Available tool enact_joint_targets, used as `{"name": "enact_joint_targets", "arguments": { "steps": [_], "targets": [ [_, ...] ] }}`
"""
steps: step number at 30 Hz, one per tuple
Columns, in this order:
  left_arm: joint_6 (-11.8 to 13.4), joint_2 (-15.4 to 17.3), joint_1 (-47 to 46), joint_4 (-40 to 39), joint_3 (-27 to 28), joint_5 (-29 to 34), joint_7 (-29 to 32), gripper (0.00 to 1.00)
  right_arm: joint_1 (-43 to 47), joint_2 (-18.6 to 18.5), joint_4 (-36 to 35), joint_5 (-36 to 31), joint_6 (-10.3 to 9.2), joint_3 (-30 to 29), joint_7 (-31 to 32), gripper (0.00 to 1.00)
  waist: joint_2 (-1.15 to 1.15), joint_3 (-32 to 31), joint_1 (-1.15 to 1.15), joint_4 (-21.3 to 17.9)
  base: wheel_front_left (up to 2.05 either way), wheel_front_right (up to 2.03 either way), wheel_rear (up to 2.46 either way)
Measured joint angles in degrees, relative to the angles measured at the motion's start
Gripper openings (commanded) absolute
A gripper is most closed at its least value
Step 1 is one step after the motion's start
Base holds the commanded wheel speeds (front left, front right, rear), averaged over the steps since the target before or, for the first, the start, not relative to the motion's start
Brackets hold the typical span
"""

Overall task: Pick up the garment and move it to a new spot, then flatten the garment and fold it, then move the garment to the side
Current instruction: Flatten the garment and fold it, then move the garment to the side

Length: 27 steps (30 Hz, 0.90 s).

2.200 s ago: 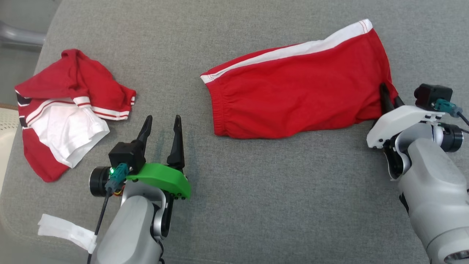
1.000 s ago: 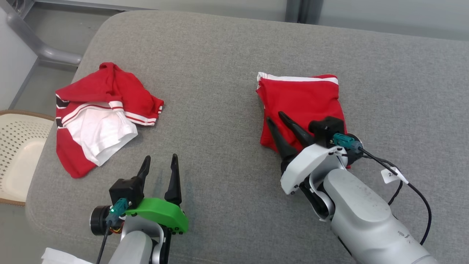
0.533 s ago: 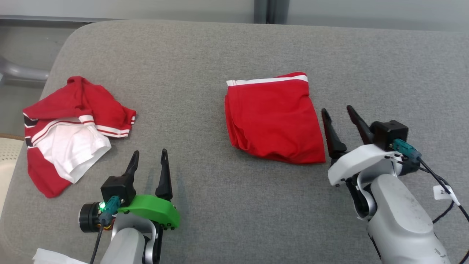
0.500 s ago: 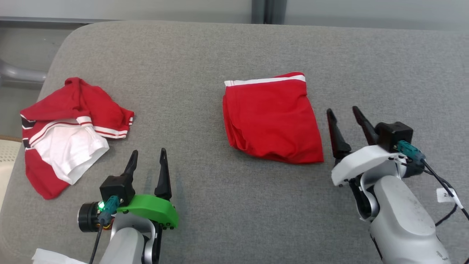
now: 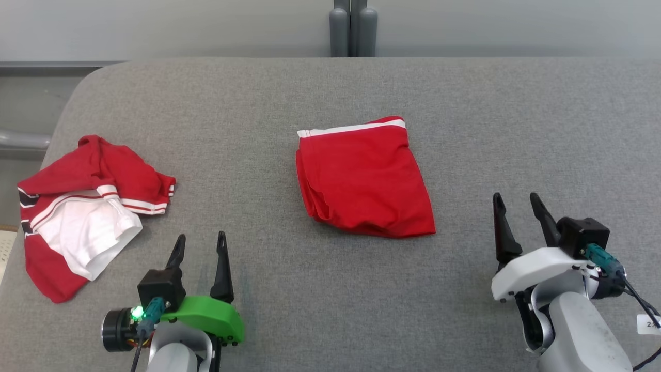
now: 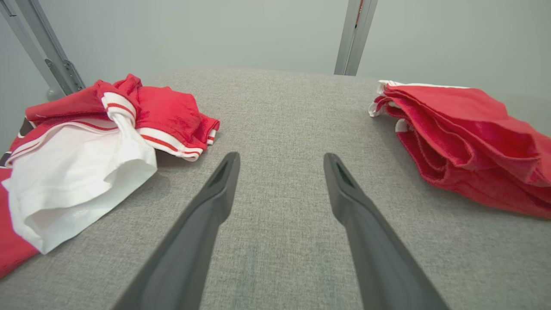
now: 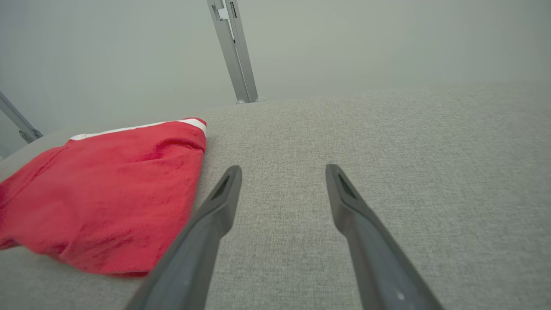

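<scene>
Grey cushion (image 5: 330, 299) is carrying the folded red garment (image 5: 361, 181) at centre, lying free. Both the left gripper (image 5: 201, 235) and the right gripper (image 5: 515, 196) are hovering clear of it, fingers spread and empty. They are probably sparing the fold before shifting it sideways, away from the crumpled shirt (image 5: 88, 206).

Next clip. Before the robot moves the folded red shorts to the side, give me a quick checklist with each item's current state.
1. Red fabric shorts with a white stripe folded into one compact pile: ok.
2. Fold tidy: not ok, layers bunch loosely along the pile's left edge.
3. Right gripper free, jaws open, apart from the shorts: ok.
4. Left gripper free, jaws open: ok.
5. Crumpled red and white shirt apart from the shorts: ok, grey shows between them.
6. Grey upholstered surface bare to the right of the shorts: ok.
</scene>
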Motion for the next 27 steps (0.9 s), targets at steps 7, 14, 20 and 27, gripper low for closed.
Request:
{"name": "enact_joint_targets", "arguments": {
  "steps": [7,14,20,27],
  "targets": [
    [-0.4,0.0,4.9,-0.4,1.3,1.4,0.0,1.0,4.4,0.1,0.8,3.3,0.0,2.0,0.0,1.0,0.0,-3.4,0.0,-0.4,0.0,0.0,0.0],
    [-0.8,0.0,7.0,-0.7,2.0,2.8,0.0,1.0,6.7,0.1,1.1,4.5,0.0,2.7,0.0,1.0,0.0,-6.4,0.0,-0.8,0.0,0.0,0.0],
    [-0.9,0.0,7.3,-1.5,2.2,3.2,0.0,1.0,7.0,0.1,1.2,4.7,0.0,2.9,0.0,1.0,0.0,-6.5,-0.01,-0.8,0.0,0.0,0.0],
    [-0.9,0.0,6.8,-2.2,0.7,2.4,0.0,1.0,4.8,0.1,1.6,4.9,0.0,4.2,0.0,1.0,0.0,-4.4,0.0,0.1,0.0,0.0,0.0]
  ]
}}
